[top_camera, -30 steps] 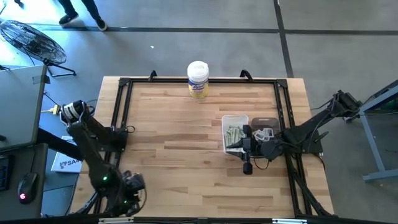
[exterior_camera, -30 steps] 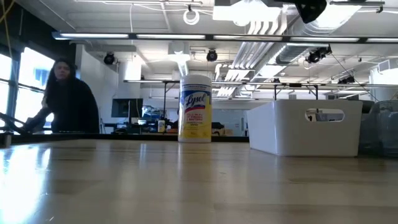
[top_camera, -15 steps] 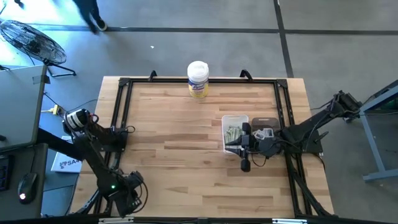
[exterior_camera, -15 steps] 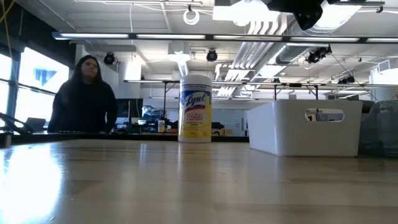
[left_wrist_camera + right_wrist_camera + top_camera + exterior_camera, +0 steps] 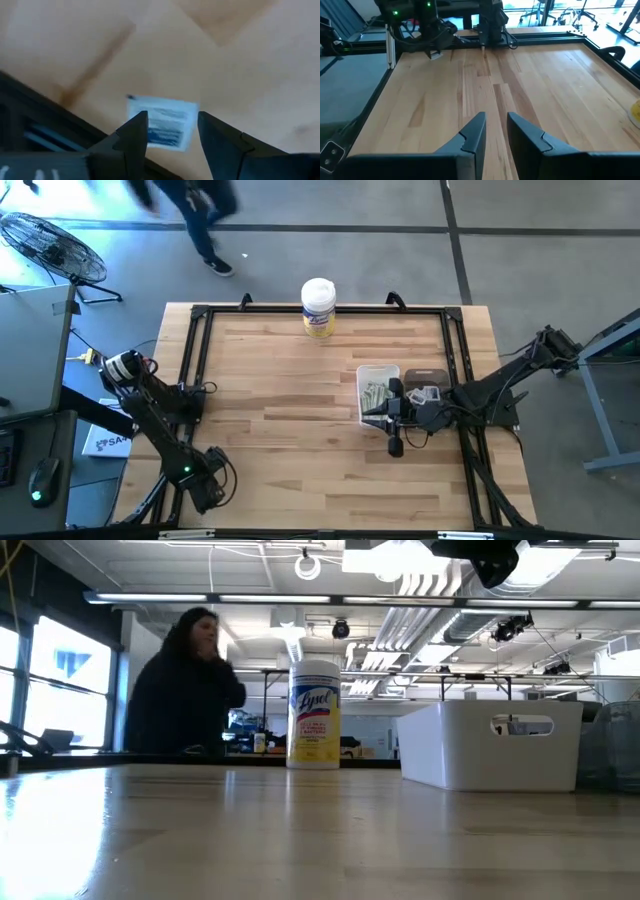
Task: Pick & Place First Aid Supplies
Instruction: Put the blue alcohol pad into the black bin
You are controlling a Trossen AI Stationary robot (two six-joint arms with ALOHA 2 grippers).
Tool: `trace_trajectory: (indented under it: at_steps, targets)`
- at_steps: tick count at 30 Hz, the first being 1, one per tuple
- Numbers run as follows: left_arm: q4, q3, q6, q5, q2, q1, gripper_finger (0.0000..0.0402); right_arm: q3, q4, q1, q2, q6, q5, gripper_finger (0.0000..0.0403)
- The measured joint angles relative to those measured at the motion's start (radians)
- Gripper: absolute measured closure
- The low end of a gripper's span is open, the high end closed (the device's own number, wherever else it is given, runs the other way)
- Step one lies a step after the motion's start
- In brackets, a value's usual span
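Person (image 5: pixel 185 680) now nearer canister (image 5: pixel 314 714), wooden table (image 5: pixel 290 440), left tool (image 5: pixel 172 131) open above packet (image 5: pixel 162 121)

We see most of the wooden table (image 5: pixel 290 410) bare, so a gripper can pass freely across its middle and near side. A Lysol canister (image 5: pixel 318 307) stands upright at the far edge, well apart from everything else. A white bin (image 5: pixel 377 394) and a dark tray (image 5: pixel 428 388) just beside it block the right side, where the right gripper (image 5: pixel 394 442) hovers. A black frame (image 5: pixel 197 360) rims the table.
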Motion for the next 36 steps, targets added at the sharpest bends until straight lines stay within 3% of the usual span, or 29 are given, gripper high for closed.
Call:
trace_trajectory:
  at_steps: [5,13,18,26,31,36]
  targets:
    - [0.122,-0.032,0.0,0.055,-0.007,0.0,0.0232,0.0,0.0,0.0,0.0,0.0,0.002,0.0331]
    - [0.135,-0.08,-0.018,0.044,-0.011,0.002,0.0232,0.0,0.0,0.0,0.0,0.0,0.0,0.0331]
    - [0.143,-0.084,0.032,-0.029,-0.01,-0.001,0.0243,0.0,0.0,0.0,0.0,0.0,0.006,0.0331]
    - [0.141,-0.084,0.062,-0.107,-0.009,-0.002,0.0334,0.0,0.0,0.0,0.0,0.0,0.006,0.0331]
    - [0.144,-0.078,0.11,-0.241,-0.007,0.0,0.0367,0.0,0.0,0.0,0.0,0.0,0.006,0.0331]
    - [0.133,-0.03,0.171,-0.371,-0.002,0.0,0.0373,0.0,-0.001,0.0,0.0,0.0,0.006,0.0331]
